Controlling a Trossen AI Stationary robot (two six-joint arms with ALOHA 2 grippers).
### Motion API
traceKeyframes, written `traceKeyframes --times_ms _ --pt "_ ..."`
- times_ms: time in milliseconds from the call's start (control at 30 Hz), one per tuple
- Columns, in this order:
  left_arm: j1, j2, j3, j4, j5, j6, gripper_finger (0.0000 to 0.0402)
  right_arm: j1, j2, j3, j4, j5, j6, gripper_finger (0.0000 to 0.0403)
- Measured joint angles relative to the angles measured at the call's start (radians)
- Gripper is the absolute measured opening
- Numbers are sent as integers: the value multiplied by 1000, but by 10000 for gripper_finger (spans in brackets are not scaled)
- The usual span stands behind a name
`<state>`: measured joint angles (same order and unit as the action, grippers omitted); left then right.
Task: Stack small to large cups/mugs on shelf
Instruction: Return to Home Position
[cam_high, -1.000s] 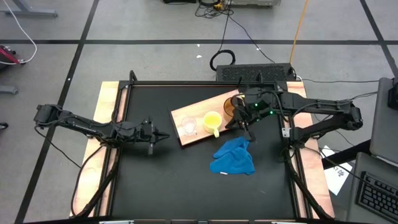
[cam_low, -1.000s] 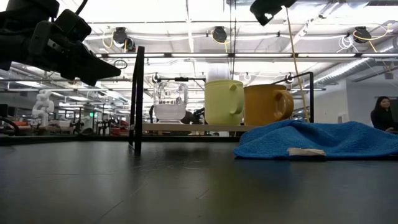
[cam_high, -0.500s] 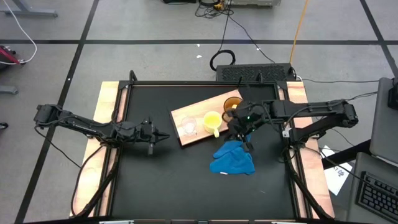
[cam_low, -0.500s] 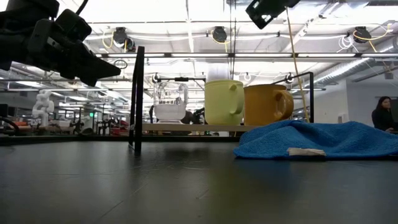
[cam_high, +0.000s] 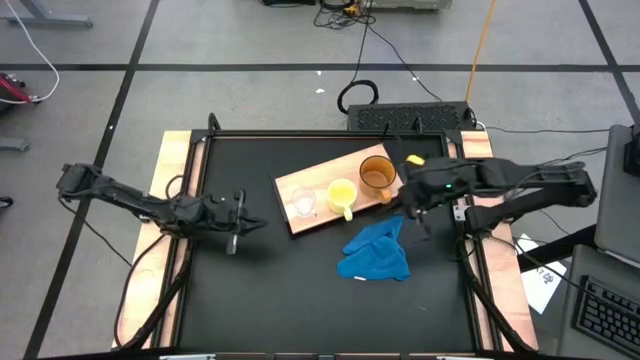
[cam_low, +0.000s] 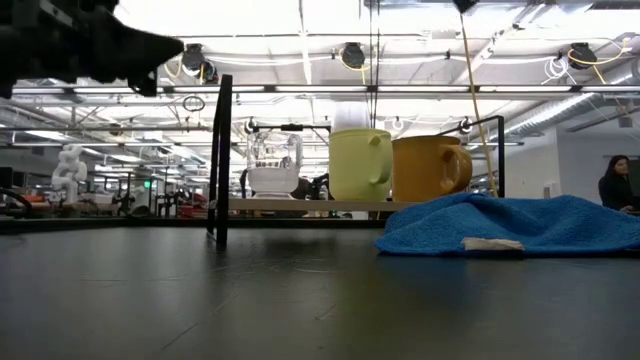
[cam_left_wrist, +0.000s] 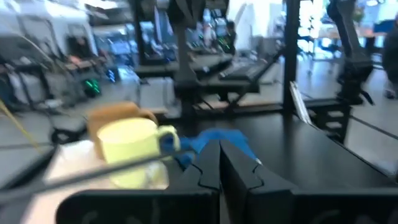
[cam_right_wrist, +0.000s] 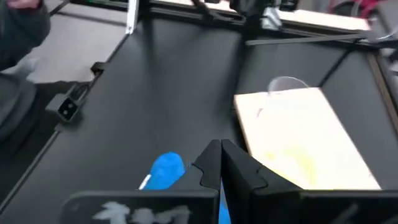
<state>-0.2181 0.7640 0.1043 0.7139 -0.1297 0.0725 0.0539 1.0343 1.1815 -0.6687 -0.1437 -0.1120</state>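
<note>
On the wooden shelf board (cam_high: 318, 182) three vessels stand upright in a row, apart from each other: a clear glass cup (cam_high: 304, 204), a yellow mug (cam_high: 341, 194) and an orange mug (cam_high: 377, 174). The low view shows the glass cup (cam_low: 272, 165), the yellow mug (cam_low: 358, 165) and the orange mug (cam_low: 428, 168) side by side. My left gripper (cam_high: 262, 222) is shut and empty, left of the board, held above the table. My right gripper (cam_high: 402, 203) is also shut and empty. It hangs in the air just right of the orange mug.
A crumpled blue cloth (cam_high: 375, 252) lies on the black tabletop just in front of the board's right end, below my right gripper. A black frame rail (cam_high: 320, 134) runs along the far edge. The table's near half is bare black surface.
My right gripper has drawn back from over the orange mug toward the table's right edge, staying shut, and has passed out of the top of the low view. My left gripper has risen a little and tipped its fingers up. The cups and mugs have not moved.
</note>
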Motion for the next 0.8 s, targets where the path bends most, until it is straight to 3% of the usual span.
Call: traceKeyframes --times_ms 233,500,800 --pt "3 -204 0 -108 -123 90 2 -22 -241 -153 18 68 75 0" --pt "18 -434 0 -400 -242 92 1 -27 -470 -379 126 71 172 0" --pt "-15 -543 0 -568 -239 37 1 -27 -633 -571 178 151 205 0"
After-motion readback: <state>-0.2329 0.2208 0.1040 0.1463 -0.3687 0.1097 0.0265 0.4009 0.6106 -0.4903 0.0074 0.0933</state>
